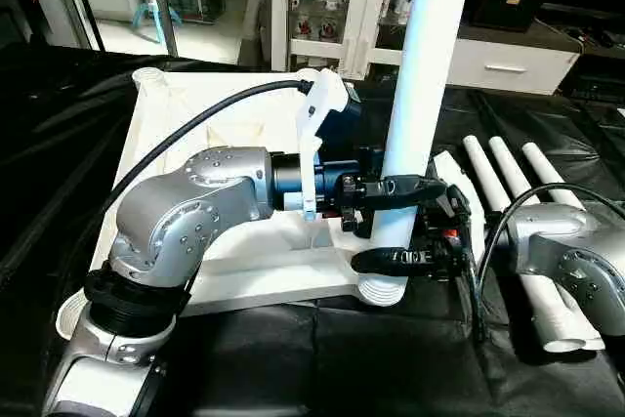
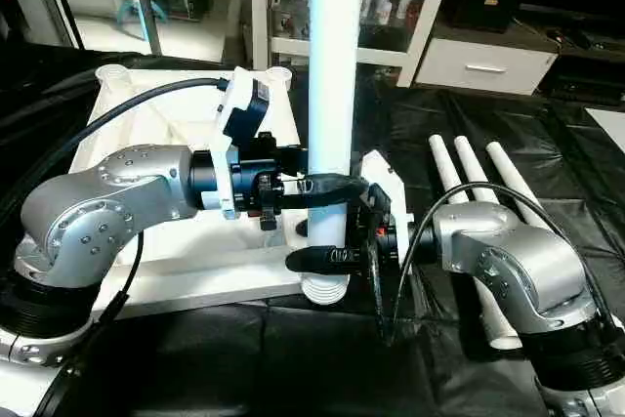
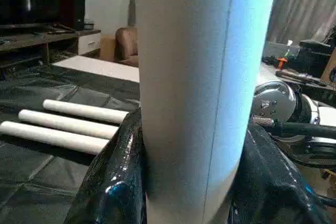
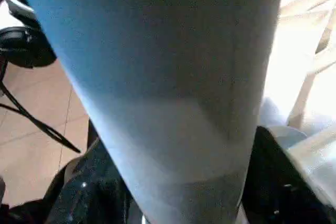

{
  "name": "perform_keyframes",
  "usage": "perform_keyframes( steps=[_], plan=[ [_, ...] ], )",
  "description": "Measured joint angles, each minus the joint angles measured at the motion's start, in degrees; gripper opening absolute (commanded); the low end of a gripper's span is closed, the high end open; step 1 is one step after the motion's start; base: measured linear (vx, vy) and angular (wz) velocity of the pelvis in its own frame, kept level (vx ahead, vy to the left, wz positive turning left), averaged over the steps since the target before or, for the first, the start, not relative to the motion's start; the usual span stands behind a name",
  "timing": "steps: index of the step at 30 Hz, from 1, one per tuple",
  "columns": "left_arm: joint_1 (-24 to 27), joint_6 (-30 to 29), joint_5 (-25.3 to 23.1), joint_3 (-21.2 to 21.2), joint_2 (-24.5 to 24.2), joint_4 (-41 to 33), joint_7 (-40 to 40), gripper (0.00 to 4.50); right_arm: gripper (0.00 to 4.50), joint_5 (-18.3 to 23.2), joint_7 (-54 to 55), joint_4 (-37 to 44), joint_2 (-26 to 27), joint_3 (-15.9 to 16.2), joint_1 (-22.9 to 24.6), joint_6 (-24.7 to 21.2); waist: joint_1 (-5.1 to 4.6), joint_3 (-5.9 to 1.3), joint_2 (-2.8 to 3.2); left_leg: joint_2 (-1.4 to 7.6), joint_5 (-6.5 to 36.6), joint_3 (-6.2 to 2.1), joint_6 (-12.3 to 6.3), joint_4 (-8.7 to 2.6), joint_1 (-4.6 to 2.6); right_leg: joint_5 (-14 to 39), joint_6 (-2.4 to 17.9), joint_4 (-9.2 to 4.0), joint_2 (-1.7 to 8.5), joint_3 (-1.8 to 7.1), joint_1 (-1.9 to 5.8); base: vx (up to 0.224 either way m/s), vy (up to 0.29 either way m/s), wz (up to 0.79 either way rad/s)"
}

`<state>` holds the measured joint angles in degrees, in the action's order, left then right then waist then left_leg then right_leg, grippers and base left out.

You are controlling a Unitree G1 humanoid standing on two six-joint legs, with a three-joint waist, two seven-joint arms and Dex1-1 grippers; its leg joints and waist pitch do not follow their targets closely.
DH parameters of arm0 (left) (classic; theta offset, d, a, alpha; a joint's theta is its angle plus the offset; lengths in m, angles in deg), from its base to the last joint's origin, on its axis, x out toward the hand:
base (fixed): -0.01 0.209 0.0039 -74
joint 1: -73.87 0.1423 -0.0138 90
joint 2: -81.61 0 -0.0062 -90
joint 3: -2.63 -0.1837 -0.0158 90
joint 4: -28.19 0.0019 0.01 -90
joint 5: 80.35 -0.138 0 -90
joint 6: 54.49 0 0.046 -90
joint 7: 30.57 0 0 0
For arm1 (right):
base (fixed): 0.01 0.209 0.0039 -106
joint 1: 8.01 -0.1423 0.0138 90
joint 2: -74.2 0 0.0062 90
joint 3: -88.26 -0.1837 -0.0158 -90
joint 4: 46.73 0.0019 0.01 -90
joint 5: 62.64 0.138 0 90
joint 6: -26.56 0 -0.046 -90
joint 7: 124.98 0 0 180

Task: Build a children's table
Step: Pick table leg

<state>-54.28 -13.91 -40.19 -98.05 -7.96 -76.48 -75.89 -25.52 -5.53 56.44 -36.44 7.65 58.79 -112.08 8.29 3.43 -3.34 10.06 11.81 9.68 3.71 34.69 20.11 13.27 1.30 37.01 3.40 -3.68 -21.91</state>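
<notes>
- Nearest you, the right gripper sits low on the upright leg, just above the ribbed threaded end. One black finger curves across the front of the tube. You cannot tell from these views whether the pair is clamped on it or only cupped around it.
- Just above that, the left gripper comes in from the other side, and its fingers press against both flanks of the tube, pinching it.
- Between the two sets of fingers the leg stands vertical, long axis straight up, threaded end down. That end sits in or at the near corner socket of the tabletop; how far it has threaded in is not visible.
- Handling, as a judgement: the tube looks like stiff, light, smooth plastic, so it may slip under a twisting grip. Grip it low, near the thread, to turn it, and use the upper grip as a guide to keep it plumb. A tilted start could cross the thread.
- Beyond the fingers, the tabletop lies underside up on the black sheet, its raised ribs running away from you. Another round socket shows at the far left corner.
- Off to the right of the right gripper, three spare legs lie side by side on the sheet. Their long axes run away from you, leaning slightly left, well apart from the socket in hand.
</notes>
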Motion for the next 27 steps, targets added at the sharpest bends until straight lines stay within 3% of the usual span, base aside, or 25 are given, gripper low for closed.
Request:
perform_keyframes(
  steps=[12, 15, 27],
  plan=[
    [-0.2, 0.4, -0.3, -0.6, -0.3, 0.5, -0.7, 1.84, 2.06, -0.1, -0.7, 0.3, -1.0, 0.2, 0.3, 0.0, 0.01, 0.00, 0.01, 0.00, 0.0, 0.00, 0.00, 0.01, -0.01, 0.0, 0.0, 0.01, 0.00, 0.00, 0.00, 0.000, 0.000, 0.00],
    [-0.2, 0.6, -0.6, -0.6, -0.6, 0.5, -0.6, 2.54, 2.06, -0.1, 0.4, 0.5, -0.6, 0.0, 0.6, 0.3, -0.01, -0.01, 0.03, 0.00, 0.0, 0.00, 0.00, 0.02, -0.01, 0.0, 0.0, 0.01, 0.00, 0.00, 0.01, 0.000, 0.000, 0.00],
    [2.8, 0.0, 1.9, 5.9, -4.5, -0.7, -0.7, 3.52, 1.95, -1.3, 6.6, 0.2, 4.4, -1.6, 1.0, 4.0, -0.05, -0.02, 0.04, 0.01, 0.0, 0.00, 0.05, 0.03, -0.03, -0.1, 0.1, 0.03, 0.00, -0.01, 0.01, 0.000, 0.000, 0.00]
  ],
)
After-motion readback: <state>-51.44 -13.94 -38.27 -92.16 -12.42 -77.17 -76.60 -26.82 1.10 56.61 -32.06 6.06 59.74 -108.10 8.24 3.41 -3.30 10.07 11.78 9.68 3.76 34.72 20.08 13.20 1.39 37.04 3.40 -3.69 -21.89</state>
